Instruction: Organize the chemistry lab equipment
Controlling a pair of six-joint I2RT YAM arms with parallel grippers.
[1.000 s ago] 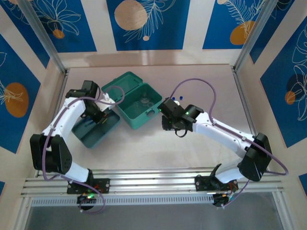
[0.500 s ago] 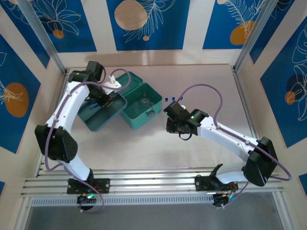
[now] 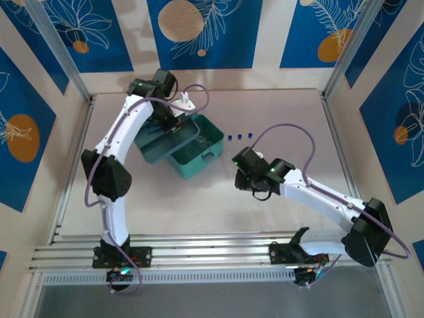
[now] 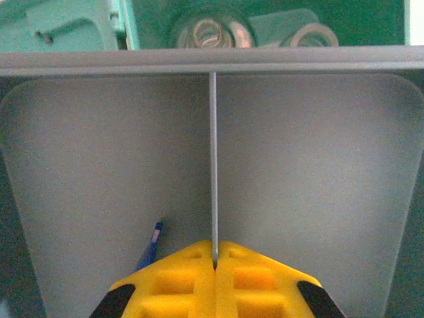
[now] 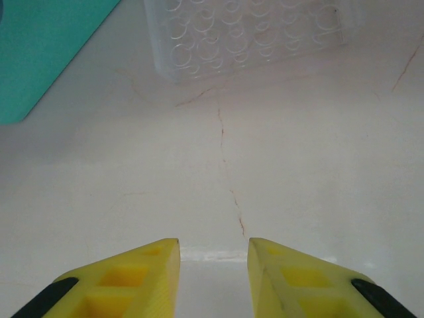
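Top camera looks down; close wrist cameras apparently share the teal case point(image 5: 46, 46).

L gripper point(image 4: 214, 257) closed tight, arm outstretched; R gripper point(image 5: 213, 244) slightly apart.

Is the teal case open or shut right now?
Open: the teal case shows its inside from above, and the left wrist view sees glassware lying in it beyond the tray rim.

Left tool point(image 4: 214, 257) carried dark-green divided tray point(image 3: 152, 142) rearward, partly over teal hinged plastic case point(image 3: 199, 156); right tool point(image 5: 213, 248) drew back.
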